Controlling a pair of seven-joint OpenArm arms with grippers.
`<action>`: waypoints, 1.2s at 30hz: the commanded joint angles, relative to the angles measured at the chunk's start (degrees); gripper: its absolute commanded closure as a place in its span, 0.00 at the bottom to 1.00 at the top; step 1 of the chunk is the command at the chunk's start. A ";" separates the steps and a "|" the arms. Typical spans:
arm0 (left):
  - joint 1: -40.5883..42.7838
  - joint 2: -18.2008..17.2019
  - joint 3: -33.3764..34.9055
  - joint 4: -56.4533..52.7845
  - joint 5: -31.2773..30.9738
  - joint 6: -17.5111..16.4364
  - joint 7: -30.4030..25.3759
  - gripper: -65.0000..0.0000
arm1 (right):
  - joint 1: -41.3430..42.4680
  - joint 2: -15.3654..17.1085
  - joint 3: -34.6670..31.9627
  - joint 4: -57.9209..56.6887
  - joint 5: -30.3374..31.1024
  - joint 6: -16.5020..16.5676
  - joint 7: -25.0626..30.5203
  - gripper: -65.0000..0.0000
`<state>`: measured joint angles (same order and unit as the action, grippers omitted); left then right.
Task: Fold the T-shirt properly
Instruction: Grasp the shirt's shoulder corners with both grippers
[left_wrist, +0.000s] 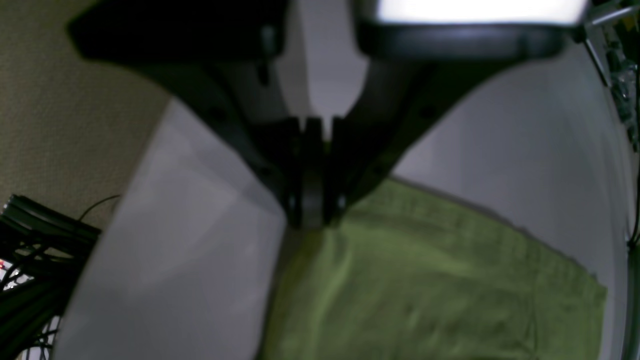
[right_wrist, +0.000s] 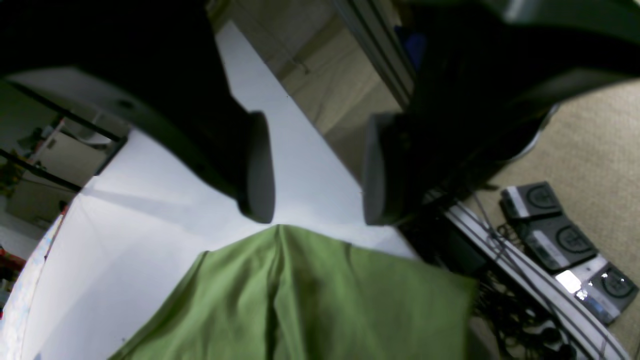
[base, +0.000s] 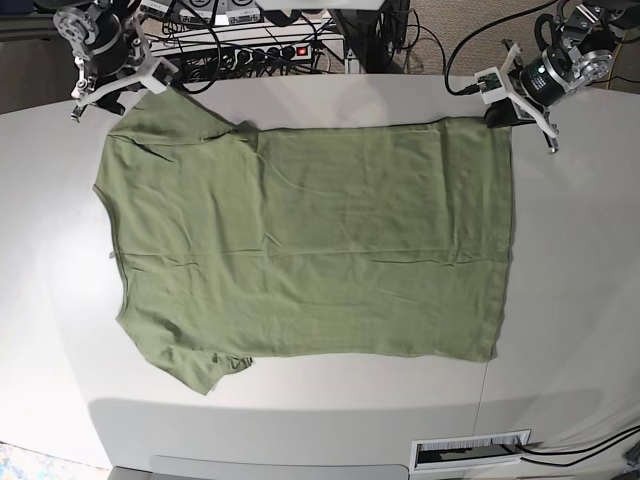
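The olive-green T-shirt (base: 310, 240) lies spread flat on the white table (base: 580, 300), neck side to the left and hem to the right. My left gripper (left_wrist: 312, 217) is at the shirt's far hem corner (base: 503, 128), its jaws closed with the fabric (left_wrist: 425, 280) drawn up to the fingertips. It shows in the base view (base: 500, 113) at the upper right. My right gripper (right_wrist: 317, 215) is open, its two pads apart just above the far sleeve's edge (right_wrist: 300, 290). It shows in the base view (base: 108, 92) at the upper left, by the far sleeve (base: 165, 125).
Cables and a power strip (base: 250, 50) lie behind the table's far edge. Foot pedals (right_wrist: 560, 240) and cables are on the carpet beside the table. A white vent slot (base: 470, 450) sits at the table's near edge.
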<state>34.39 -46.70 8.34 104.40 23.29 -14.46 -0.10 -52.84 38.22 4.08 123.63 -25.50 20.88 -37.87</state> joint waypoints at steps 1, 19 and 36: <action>0.35 -0.81 -0.20 0.50 0.04 -0.83 0.02 1.00 | 0.37 0.72 0.39 -0.22 -0.37 -0.55 0.87 0.54; 0.37 -0.81 -0.20 0.50 0.07 -0.85 0.09 1.00 | 7.50 0.70 0.00 -8.61 5.99 2.49 4.85 0.54; 0.37 -0.83 -0.20 0.50 0.04 -0.85 0.26 1.00 | 14.86 0.68 -10.08 -13.49 4.46 2.56 -2.78 0.77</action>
<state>34.39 -46.70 8.34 104.40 23.27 -14.66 -0.14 -37.15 38.50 -5.80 110.26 -22.55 21.17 -39.29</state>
